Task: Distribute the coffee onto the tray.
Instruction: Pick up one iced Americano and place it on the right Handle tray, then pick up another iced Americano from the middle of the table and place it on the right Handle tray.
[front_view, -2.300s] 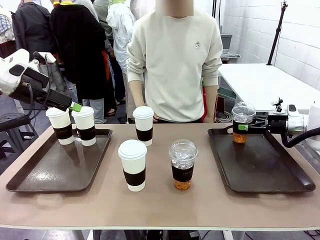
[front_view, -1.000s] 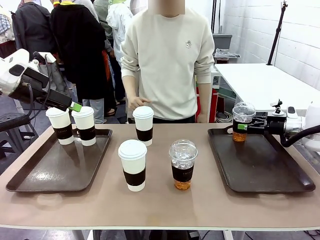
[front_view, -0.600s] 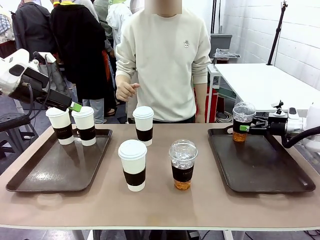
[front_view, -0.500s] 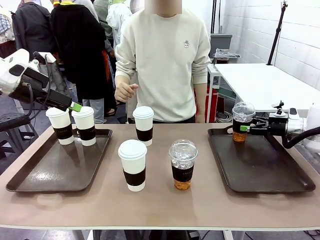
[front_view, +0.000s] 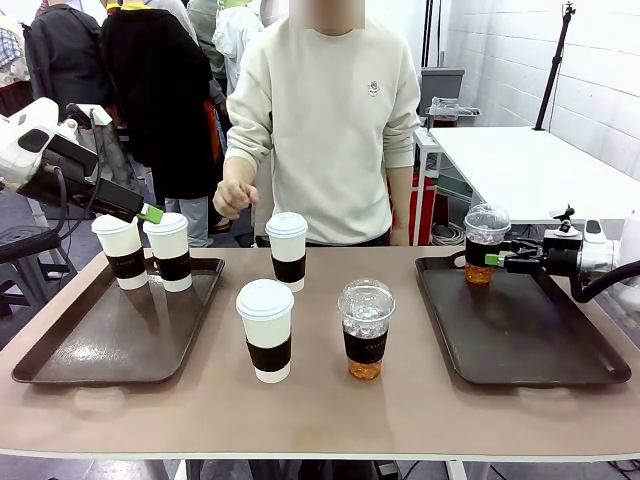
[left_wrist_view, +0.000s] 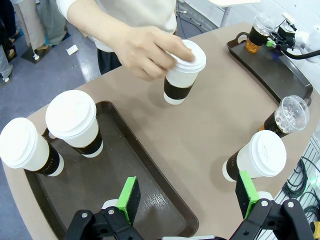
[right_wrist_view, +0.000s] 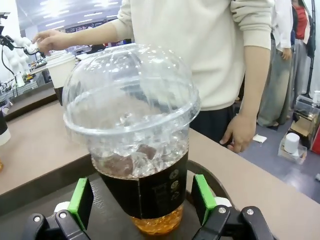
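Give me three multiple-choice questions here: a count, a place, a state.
1. Paper cups on the left tray: A one; B two; C four.
2. The iced coffee by the right gripper stands: A on the right tray; B on the left tray; C on the bare table.
3. The left gripper is: A shut on a cup; B open and empty; C shut on a lid.
Key: B, two stand at its far end; A, dark tray lies under it; B, its green pads stand wide apart.
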